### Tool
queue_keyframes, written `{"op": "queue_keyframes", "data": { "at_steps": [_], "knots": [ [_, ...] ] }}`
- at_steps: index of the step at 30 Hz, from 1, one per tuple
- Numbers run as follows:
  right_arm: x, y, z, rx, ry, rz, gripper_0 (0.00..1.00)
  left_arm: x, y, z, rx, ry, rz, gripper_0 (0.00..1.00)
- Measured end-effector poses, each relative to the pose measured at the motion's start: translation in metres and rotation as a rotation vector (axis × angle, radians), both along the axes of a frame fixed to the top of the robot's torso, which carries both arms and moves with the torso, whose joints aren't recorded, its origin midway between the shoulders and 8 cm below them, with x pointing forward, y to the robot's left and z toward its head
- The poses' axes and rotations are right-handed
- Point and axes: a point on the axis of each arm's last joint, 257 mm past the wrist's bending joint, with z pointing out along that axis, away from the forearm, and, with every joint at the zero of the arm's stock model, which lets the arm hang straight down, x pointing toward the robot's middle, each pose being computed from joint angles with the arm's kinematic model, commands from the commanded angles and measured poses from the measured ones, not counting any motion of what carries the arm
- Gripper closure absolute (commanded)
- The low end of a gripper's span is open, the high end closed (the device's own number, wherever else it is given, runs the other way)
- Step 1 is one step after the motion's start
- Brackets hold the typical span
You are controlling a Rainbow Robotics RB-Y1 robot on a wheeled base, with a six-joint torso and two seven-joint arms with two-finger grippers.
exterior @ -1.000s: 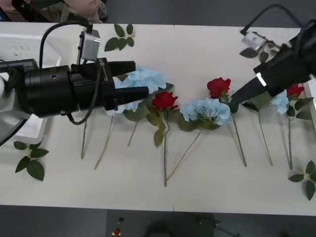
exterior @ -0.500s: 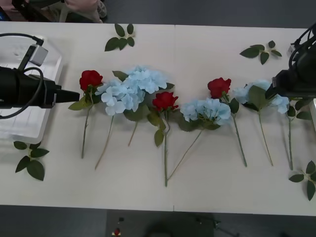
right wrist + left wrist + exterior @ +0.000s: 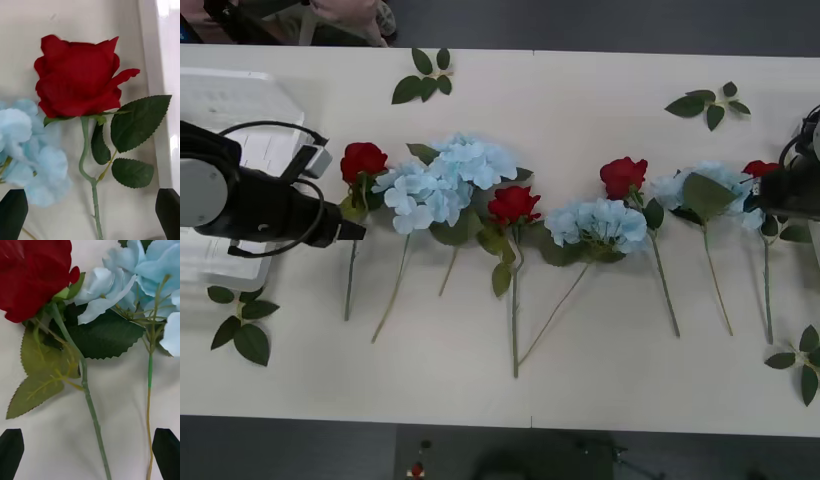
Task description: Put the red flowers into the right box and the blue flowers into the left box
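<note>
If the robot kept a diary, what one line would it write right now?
left claw: open over rose stem | right claw: open over far-right rose | boxes: no flowers in yet

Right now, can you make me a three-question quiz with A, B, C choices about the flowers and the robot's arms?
1. Where is the left end effector?
A) beside the leftmost red flower, at its stem
B) in the middle
C) at the far right
2. How many red flowers lie out?
A) two
B) four
C) six
3. The right end effector is:
A) open
B) shut on a bloom
C) shut on a leaf

Answers:
1 A: its tip sits next to that stem.
2 B: four red blooms show in the front view.
3 A: its fingers stand apart, with a stem lying free between them.
</note>
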Motion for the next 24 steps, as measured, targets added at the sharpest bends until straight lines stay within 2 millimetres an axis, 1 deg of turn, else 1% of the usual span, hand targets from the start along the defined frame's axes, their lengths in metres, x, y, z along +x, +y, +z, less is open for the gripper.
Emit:
{"op": "queue_keyframes", "data": {
  "at_steps": [4,7,8,10,12,13,16,17,18,19,20,21,23,24],
  "knots": [
    [0.006,-0.012,-0.004,0.003,-0.029,-0.022,0.0,0.014,-0.011,-0.007,-0.008,-0.014,0.014,0.0],
    [0.007,-0.018,-0.015,-0.013,-0.035,-0.017,0.0,0.019,-0.015,-0.015,0.004,-0.017,0.016,0.0],
    [0.007,-0.02,-0.02,-0.025,-0.03,-0.011,0.0,0.02,-0.015,-0.019,0.016,-0.015,0.012,0.07],
    [0.004,-0.023,-0.032,-0.054,-0.013,0.005,0.0,0.022,-0.016,-0.028,0.045,0.0,0.004,0.57],
    [0.003,-0.024,-0.041,-0.077,0.001,0.022,0.0,0.024,-0.015,-0.035,0.078,0.011,-0.006,0.78],
    [0.002,-0.024,-0.045,-0.082,0.007,0.028,0.0,0.025,-0.014,-0.037,0.094,0.013,-0.01,0.78],
    [0.001,-0.024,-0.054,-0.094,0.022,0.038,0.0,0.027,-0.011,-0.041,0.125,0.021,-0.018,0.99],
    [0.001,-0.023,-0.057,-0.093,0.027,0.044,0.04,0.027,-0.01,-0.042,0.127,0.022,-0.017,1.0],
    [0.0,-0.022,-0.06,-0.09,0.033,0.049,0.14,0.027,-0.01,-0.043,0.127,0.024,-0.014,1.0],
    [0.001,-0.02,-0.063,-0.081,0.035,0.047,0.26,0.028,-0.01,-0.044,0.125,0.025,-0.011,1.0],
    [0.002,-0.017,-0.065,-0.072,0.032,0.046,0.45,0.028,-0.01,-0.045,0.122,0.025,-0.008,1.0],
    [0.004,-0.015,-0.067,-0.061,0.025,0.041,0.53,0.029,-0.011,-0.046,0.119,0.022,-0.006,1.0],
    [0.006,-0.012,-0.072,-0.044,0.02,0.03,0.75,0.03,-0.014,-0.046,0.114,0.019,-0.007,1.0],
    [0.005,-0.011,-0.075,-0.04,0.025,0.025,0.85,0.03,-0.014,-0.046,0.114,0.019,-0.007,1.0]
  ]
}}
